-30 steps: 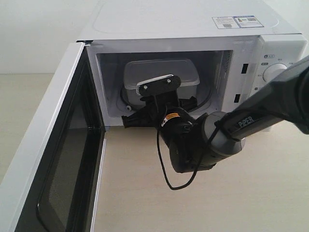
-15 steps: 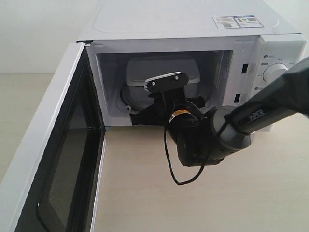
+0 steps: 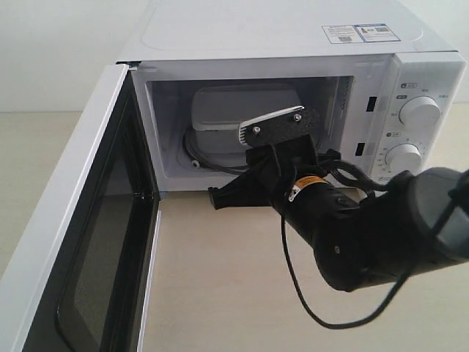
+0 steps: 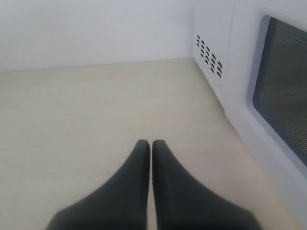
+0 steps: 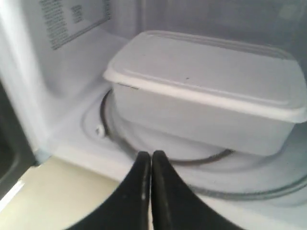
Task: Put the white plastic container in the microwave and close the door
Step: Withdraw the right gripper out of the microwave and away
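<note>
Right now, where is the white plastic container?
The white plastic container sits on the glass turntable inside the microwave, mid-cavity in the exterior view, the shut right pincer just in front of it.

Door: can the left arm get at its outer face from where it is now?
Probably yes. The left gripper, shut, is over the table beside the door's outer face, with nothing between them. The right gripper is at the microwave's mouth, though, in the door's swing path.

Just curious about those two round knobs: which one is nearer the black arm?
The lower dial. In the exterior view it sits just above the arm, while the upper dial is higher on the microwave, clear of it.
</note>
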Robot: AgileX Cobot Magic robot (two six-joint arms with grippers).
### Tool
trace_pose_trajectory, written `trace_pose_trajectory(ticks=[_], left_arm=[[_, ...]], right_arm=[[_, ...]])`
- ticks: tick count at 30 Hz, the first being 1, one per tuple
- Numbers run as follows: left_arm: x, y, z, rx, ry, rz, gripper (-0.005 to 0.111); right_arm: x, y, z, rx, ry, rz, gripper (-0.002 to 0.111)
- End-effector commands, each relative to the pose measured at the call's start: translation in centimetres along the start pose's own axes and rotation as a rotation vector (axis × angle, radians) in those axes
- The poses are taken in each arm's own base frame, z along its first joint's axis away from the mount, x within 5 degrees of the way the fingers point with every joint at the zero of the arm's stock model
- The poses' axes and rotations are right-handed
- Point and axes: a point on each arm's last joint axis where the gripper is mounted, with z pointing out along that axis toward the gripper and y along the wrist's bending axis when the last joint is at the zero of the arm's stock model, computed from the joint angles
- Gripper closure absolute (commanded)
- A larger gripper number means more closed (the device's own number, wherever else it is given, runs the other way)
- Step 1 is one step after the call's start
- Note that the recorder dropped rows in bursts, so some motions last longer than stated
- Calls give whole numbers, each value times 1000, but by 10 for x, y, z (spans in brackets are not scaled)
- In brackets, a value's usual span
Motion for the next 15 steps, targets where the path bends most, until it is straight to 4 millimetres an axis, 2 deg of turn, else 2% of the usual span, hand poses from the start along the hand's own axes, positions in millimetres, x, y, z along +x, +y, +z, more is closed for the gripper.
trace_pose_trajectory(ticks=[1,9,15], left_arm=[[1,0,0,-1,1,-6,103],[1,0,0,-1,1,-6,103],[1,0,0,-1,1,-6,103]], right_arm=[[-5,9,-24,-92,119,-13,108],[-8,19,-56,-267,429,-8,108],[-28,19,-88,-371,516,-1,108]])
